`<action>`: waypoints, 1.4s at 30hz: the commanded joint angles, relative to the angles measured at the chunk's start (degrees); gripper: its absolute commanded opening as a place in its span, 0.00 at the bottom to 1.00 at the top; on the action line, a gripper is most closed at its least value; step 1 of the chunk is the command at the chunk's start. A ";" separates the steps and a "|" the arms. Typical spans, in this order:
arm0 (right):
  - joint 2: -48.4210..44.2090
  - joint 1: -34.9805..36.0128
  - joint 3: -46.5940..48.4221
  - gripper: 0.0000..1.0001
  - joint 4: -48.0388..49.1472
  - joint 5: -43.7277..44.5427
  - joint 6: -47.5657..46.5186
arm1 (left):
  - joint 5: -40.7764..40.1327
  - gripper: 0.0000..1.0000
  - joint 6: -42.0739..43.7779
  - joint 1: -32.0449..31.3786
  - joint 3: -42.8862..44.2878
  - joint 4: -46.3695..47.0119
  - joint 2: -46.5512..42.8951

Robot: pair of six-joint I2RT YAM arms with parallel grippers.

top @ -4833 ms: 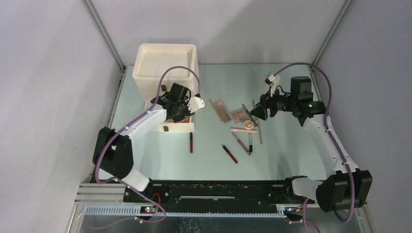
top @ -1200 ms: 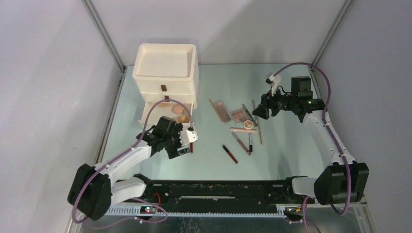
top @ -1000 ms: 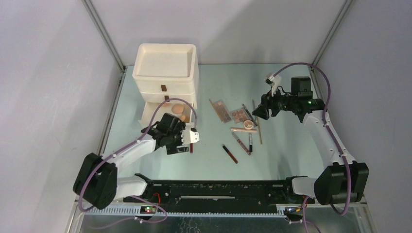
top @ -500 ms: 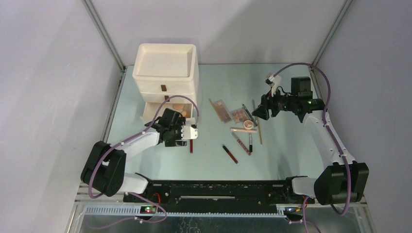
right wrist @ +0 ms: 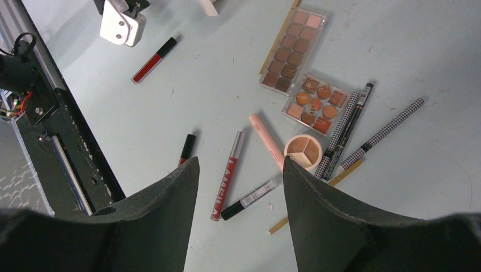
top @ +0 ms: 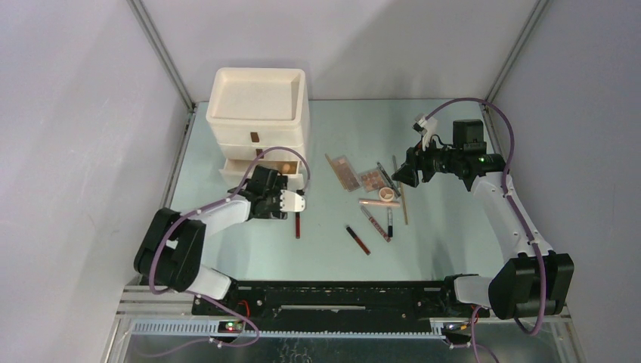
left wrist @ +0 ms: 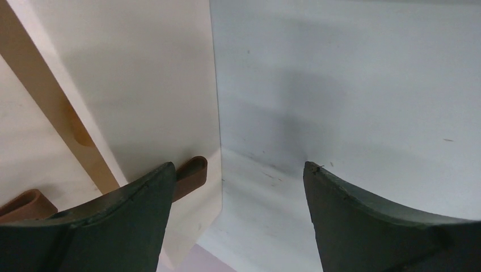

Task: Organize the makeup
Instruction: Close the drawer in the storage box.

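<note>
My left gripper (top: 274, 193) is open and empty at the front of the cream box's bottom drawer (top: 243, 169). In the left wrist view (left wrist: 238, 165) its left finger lies over the drawer front by the brown tab handle (left wrist: 190, 173). A peach sponge (top: 286, 166) shows in the drawer's narrow gap. My right gripper (top: 401, 175) hovers open above the makeup cluster (right wrist: 241, 161). Below it lie a long palette (right wrist: 292, 50), a square palette (right wrist: 316, 103), a round compact (right wrist: 303, 151), a pink tube (right wrist: 266, 140), a red gloss tube (right wrist: 227, 175), a clear black-capped tube (right wrist: 252, 198) and checkered pencils (right wrist: 340, 133).
The cream three-drawer box (top: 258, 113) stands at the back left, near the left wall. A dark-red tube (top: 298, 221) lies just right of my left gripper. Another red-and-black tube (top: 357, 239) lies nearer the front. A thin wooden pencil (top: 403, 203) lies right of the cluster.
My left gripper has moved back toward the box, and the bottom drawer has slid from wide open to partly shut. The right arm has not moved.
</note>
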 commanded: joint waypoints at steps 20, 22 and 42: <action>-1.47 -0.36 0.12 0.65 0.01 -1.18 -1.40 | -3.67 0.96 14.09 1.07 4.01 22.73 10.03; -1.47 -0.36 0.08 0.65 -0.04 -1.14 -1.51 | -4.06 0.97 14.83 1.10 4.09 24.18 11.31; -1.97 -0.36 0.09 0.65 0.00 -1.61 -1.19 | 8.87 1.00 -10.96 1.41 -0.47 1.99 -14.41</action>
